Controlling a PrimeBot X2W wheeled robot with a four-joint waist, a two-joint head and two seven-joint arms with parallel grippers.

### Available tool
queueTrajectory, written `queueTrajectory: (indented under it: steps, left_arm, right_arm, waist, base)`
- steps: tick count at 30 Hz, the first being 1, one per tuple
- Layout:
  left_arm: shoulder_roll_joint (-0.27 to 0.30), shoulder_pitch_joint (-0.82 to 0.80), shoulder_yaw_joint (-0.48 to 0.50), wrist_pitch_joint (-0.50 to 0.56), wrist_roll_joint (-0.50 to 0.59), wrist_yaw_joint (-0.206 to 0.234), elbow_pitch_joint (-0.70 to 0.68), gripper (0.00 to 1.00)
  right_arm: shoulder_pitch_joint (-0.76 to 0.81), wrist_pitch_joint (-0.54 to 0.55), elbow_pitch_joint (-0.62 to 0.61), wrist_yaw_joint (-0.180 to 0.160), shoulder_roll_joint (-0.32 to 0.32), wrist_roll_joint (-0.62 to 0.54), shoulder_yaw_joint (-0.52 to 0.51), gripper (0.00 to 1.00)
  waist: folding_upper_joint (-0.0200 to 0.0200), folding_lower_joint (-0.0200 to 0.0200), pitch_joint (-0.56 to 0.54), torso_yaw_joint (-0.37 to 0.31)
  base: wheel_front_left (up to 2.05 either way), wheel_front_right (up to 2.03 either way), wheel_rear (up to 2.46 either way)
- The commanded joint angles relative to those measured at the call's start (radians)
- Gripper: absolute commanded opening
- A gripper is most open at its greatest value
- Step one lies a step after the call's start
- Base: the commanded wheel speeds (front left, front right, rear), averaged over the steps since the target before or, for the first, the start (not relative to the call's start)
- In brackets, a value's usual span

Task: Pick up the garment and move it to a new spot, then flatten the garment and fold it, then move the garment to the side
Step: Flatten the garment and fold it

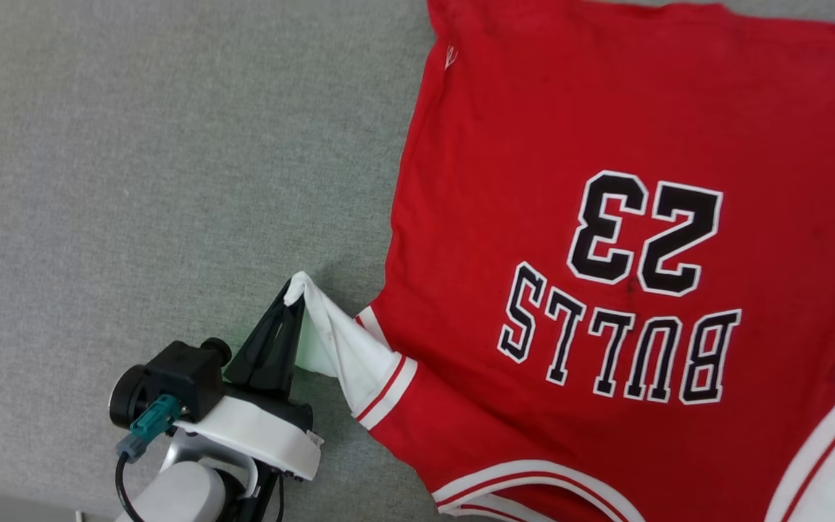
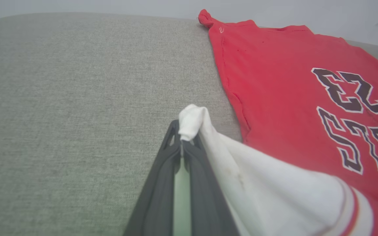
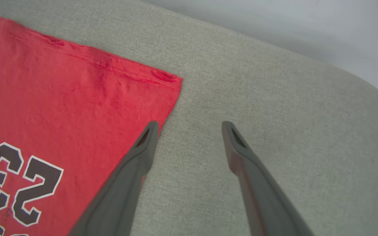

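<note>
**Garment (image 1: pixel 628 217) on the grey cloth-covered counter (image 1: pixel 135 181).** The garment lies spread, numerals up, from the centre toward 3 o'clock in the head view. Its white sleeve (image 1: pixel 349 348) is drawn out toward 8 o'clock.

*Hazards.* The grip takes only a small bunch of cloth at the sleeve tip, so a brisk pull may let it slip free. A long pull toward 9 o'clock would likely drag the red body and rumple its smooth panel.

*Pose.* The left gripper (image 1: pixel 293 288) sits low at 7 o'clock, fingers aimed toward 1 o'clock, its jaws pinched on the sleeve tip, which appears lifted. The right gripper (image 3: pixel 190 126) hovers near the garment's side edge below a hem corner, its jaws spread wide and holding nothing.
</note>
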Motion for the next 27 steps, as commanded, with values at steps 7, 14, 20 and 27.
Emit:
queueTrajectory:
  steps: [7,14,20,27]
  left_arm:
    - [-0.041,-0.045,0.013,-0.003,0.04,-0.027,-0.009,0.0]
    - [-0.065,-0.056,0.021,-0.003,0.059,-0.044,0.003,0.0]
    - [-0.076,-0.051,0.037,-0.003,0.065,-0.052,0.016,0.0]
    - [-0.081,-0.028,0.05,-0.003,0.066,-0.049,0.034,0.0]
  right_arm:
    - [-0.048,0.005,0.09,-0.001,0.058,-0.068,-0.015,1.0]
    - [0.06,-0.021,0.187,-0.001,0.065,-0.087,0.008,1.0]
    - [0.104,-0.047,0.219,-0.001,0.056,-0.077,0.027,0.16]
    - [0.064,-0.114,0.2,-0.001,0.056,-0.059,0.04,0.0]
  waist:
    - [0.0,-0.0003,0.12,0.068]
    - [0.0,-0.0003,0.148,0.086]
    - [0.0,-0.0003,0.143,0.086]
    - [0.0,-0.0003,0.101,0.068]
  base:
    - [0.0,0.0,0.0]
    - [0.0,0.0,0.0]
    - [0.0,0.0,0.0]
    - [0.0,0.0,0.0]
